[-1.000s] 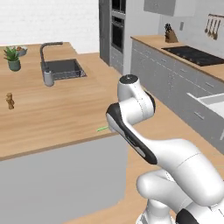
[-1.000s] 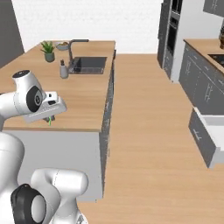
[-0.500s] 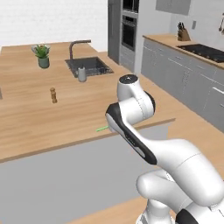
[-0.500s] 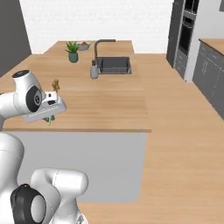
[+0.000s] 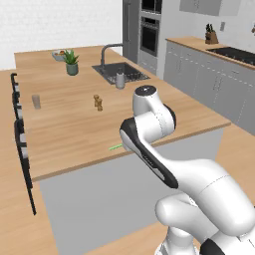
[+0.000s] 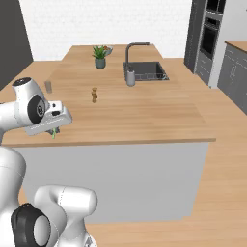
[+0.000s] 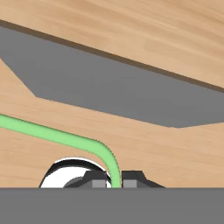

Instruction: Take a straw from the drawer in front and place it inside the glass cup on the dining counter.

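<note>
Look at your gripper [image 7: 114,180] in the hand view: the two dark finger tips are squeezed tight on the straw [image 7: 65,139], with the thin green tube pinched right between them. From the tips the straw goes up a little, bends, and then runs off toward the left edge of that view. In the left base view you can see a bit of the straw [image 5: 115,147] poking out to the left from behind the white arm, close to the near edge of the dining counter [image 5: 74,129]. In the right base view a small green piece [image 6: 53,133] hangs just under the hand, in front of the near edge of the dining counter [image 6: 144,116]. The glass cup [image 5: 36,101] stands upright on the counter, far over on the left side, well apart from the straw. In the right base view the glass cup [image 6: 48,87] sits behind the arm's round joint, toward the back left. Two small brown shakers [image 5: 98,102] stand near the middle of the counter, touching or almost touching each other. A grey soap dispenser [image 5: 120,80] stands just beside the sink [image 5: 122,72], and a curved tap [image 5: 110,52] rises over the sink. A potted plant [image 5: 71,63] stands farther back, with a bowl [image 5: 60,54] near it. Dark chairs [image 5: 20,144] line the left side of the counter.
</note>
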You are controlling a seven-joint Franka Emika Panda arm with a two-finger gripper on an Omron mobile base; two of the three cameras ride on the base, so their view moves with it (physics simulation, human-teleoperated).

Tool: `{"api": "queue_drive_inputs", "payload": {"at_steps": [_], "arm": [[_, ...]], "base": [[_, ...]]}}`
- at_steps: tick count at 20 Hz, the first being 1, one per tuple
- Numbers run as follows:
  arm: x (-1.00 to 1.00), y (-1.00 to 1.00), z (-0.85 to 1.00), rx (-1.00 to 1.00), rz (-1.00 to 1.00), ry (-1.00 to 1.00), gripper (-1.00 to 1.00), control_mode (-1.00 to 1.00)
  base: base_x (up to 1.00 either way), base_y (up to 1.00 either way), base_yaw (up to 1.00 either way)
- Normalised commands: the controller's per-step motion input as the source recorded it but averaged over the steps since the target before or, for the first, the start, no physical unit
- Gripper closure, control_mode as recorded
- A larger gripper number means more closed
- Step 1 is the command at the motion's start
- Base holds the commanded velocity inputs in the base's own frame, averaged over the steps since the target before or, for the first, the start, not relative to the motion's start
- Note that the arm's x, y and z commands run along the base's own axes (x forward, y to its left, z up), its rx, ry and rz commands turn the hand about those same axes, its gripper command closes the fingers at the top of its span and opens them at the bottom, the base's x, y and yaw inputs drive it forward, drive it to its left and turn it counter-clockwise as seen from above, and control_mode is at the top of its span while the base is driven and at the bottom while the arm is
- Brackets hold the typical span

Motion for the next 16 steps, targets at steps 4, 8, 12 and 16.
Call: {"api": "queue_drive_inputs", "payload": {"at_steps": [4, 8, 12, 16], "arm": [[0.00, 0.00, 0.00, 0.00, 0.00, 0.00, 1.00, 1.00], [0.00, 0.00, 0.00, 0.00, 0.00, 0.00, 1.00, 1.00], [0.00, 0.00, 0.00, 0.00, 0.00, 0.00, 1.00, 1.00], [0.00, 0.00, 0.00, 0.00, 0.00, 0.00, 1.00, 1.00]], "base": [[-0.02, 1.00, -0.22], [0.00, 1.00, -0.25], [0.00, 1.00, -0.33], [0.00, 1.00, -0.40]]}}
